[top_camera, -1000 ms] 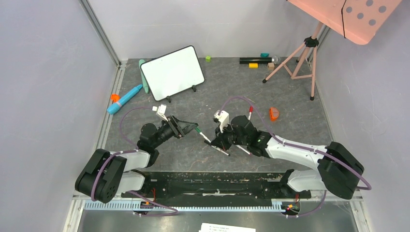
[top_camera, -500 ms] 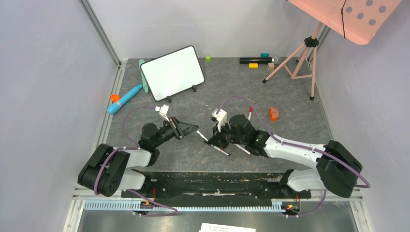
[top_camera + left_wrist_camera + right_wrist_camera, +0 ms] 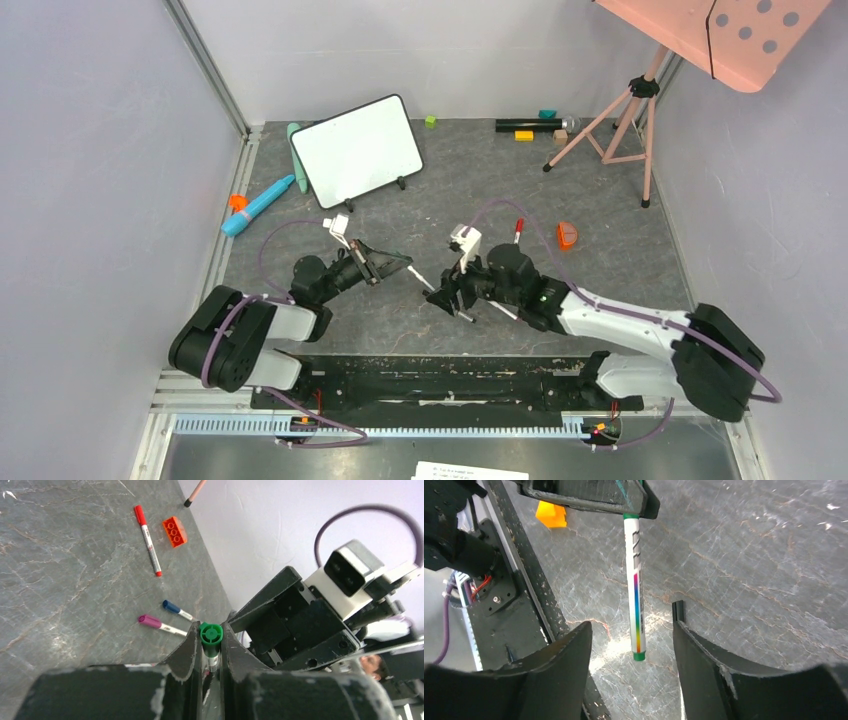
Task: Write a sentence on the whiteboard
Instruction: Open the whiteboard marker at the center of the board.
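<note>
While our left fingers (image 3: 187,655) pinch the white green-capped marker pen (image 3: 634,575), our right fingers (image 3: 559,670) stand open around it.

One green-capped marker (image 3: 210,636) snug in the left end effector (image 3: 210,639).
</note>
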You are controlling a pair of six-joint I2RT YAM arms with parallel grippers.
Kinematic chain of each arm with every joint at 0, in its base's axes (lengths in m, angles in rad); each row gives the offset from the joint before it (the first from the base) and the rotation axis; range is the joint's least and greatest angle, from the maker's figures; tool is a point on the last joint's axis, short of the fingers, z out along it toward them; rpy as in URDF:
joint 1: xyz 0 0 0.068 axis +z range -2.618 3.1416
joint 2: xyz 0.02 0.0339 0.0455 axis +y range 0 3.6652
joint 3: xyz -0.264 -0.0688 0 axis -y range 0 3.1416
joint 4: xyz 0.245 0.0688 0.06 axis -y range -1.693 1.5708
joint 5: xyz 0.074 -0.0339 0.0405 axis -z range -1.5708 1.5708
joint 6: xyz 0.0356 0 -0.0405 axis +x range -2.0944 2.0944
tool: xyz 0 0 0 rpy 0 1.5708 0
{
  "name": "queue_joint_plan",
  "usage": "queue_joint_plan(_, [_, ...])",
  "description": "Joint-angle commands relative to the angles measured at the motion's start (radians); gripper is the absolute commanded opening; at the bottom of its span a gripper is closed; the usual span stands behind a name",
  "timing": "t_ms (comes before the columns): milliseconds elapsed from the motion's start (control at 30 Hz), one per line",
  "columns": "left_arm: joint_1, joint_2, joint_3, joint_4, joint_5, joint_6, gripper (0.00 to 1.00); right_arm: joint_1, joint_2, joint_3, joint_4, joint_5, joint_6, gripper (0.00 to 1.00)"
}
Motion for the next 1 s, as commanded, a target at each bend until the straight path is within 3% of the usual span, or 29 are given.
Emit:
queue_joint_plan(0, [-0.008, 0.03, -0.014, 0.192, -0.083, -0.21, 0.02, 0.003, -0.135, -0.091, 0.23, 0.083, 0.123, 0.67])
queue_joint_plan(133, [-0.046, 0.023, -0.004, 0.262, -0.15, -0.322, 0.02, 0.0, -0.196, -0.213, 0.483, 0.151, 0.306, 0.7])
queue_joint_plan(333, [-0.091, -0.016, 0.03, 0.262, -0.202, -0.376, 0.02, -0.003, -0.198, -0.315, 0.781, 0.233, 0.574, 0.7])
queue_joint_plan(633, [-0.128, -0.055, 0.045, 0.229, -0.225, -0.356, 0.02, -0.003, -0.101, -0.273, 0.88, 0.197, 0.672, 0.47])
queue_joint_plan(967, [-0.183, -0.089, 0.056, 0.171, -0.246, -0.284, 0.02, -0.002, -0.009, -0.231, 0.971, 0.152, 0.725, 0.36])
